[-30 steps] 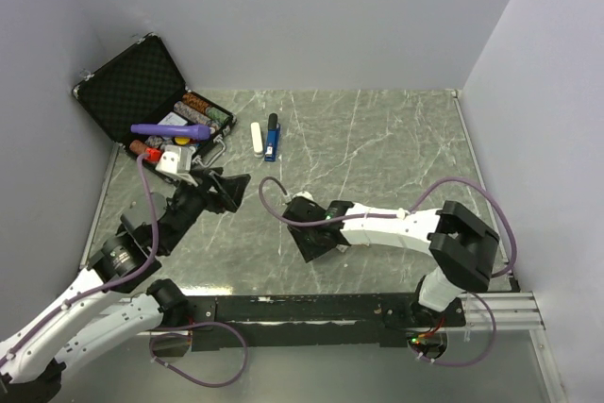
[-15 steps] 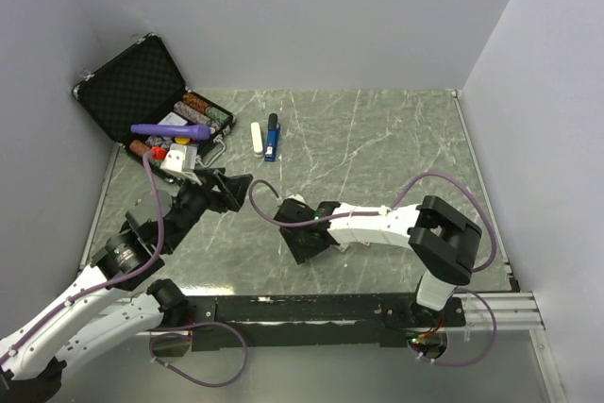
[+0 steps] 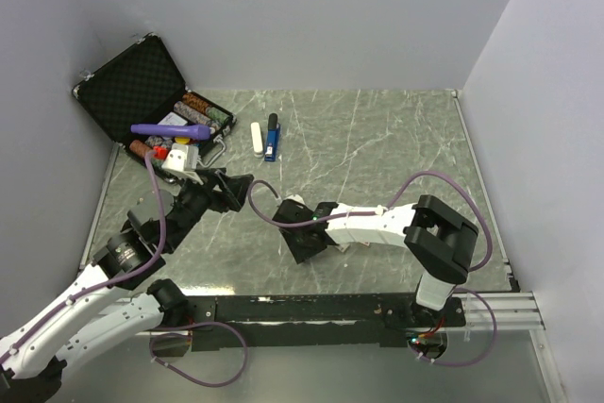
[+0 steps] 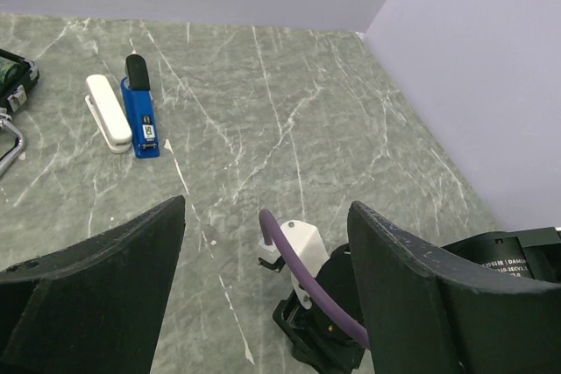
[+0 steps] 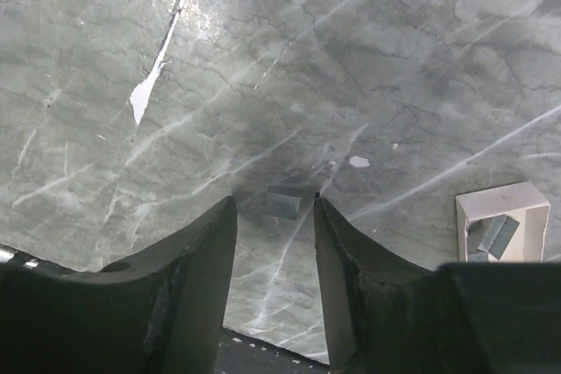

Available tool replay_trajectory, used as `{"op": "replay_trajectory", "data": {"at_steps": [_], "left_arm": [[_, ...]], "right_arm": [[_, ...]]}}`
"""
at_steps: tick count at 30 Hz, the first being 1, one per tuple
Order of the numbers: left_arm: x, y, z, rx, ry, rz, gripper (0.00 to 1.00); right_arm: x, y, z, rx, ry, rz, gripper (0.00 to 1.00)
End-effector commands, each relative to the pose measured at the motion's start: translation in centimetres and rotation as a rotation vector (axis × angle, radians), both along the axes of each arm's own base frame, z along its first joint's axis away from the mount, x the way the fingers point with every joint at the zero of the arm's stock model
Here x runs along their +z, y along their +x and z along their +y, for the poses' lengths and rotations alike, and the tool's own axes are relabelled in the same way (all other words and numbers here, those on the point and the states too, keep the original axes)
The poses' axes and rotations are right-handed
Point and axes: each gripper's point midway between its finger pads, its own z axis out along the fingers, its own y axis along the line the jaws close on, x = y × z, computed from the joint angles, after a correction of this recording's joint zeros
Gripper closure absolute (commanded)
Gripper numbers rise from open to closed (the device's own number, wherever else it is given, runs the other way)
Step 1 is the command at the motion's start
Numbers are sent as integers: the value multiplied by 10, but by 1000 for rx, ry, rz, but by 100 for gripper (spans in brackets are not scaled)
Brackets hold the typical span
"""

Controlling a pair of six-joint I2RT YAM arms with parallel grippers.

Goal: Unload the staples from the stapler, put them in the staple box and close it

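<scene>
The blue stapler (image 3: 271, 142) with a black top lies on the marble table at the back, next to a white oblong bar (image 3: 257, 139). It also shows in the left wrist view (image 4: 140, 116), far ahead of my left gripper (image 4: 267, 209). That gripper (image 3: 229, 191) is open and empty above the table. My right gripper (image 3: 304, 241) is low over the table near the front middle and open. A short grey strip of staples (image 5: 283, 204) lies on the table between the tips of my right gripper (image 5: 273, 203). I cannot tell if the tips touch it.
A small white box (image 5: 501, 223) with staple strips sits on the table right of my right gripper. An open black case (image 3: 132, 87) of small items stands at the back left with a purple tube (image 3: 170, 129) across it. My right wrist (image 4: 337, 304) lies to the right of my left gripper.
My right gripper has shifted a little left and down. My left gripper has edged slightly forward. The stapler has not moved.
</scene>
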Motion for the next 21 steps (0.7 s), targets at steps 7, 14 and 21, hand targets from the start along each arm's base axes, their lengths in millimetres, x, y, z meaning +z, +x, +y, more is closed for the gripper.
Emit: {"op": "replay_trajectory", "data": {"at_steps": [7,14,21], "left_arm": [[6,-1,-2,-9,-13,-11,21],[5,-1,-3,-14,-11,-8,21],[5,-1,-3,-14,-12,-8,21]], "right_arm": [[2,6,10,-13,20,-27,62],[5,9,6,-21,13,-46,69],[18,13,3,-32,14,-82,74]]}}
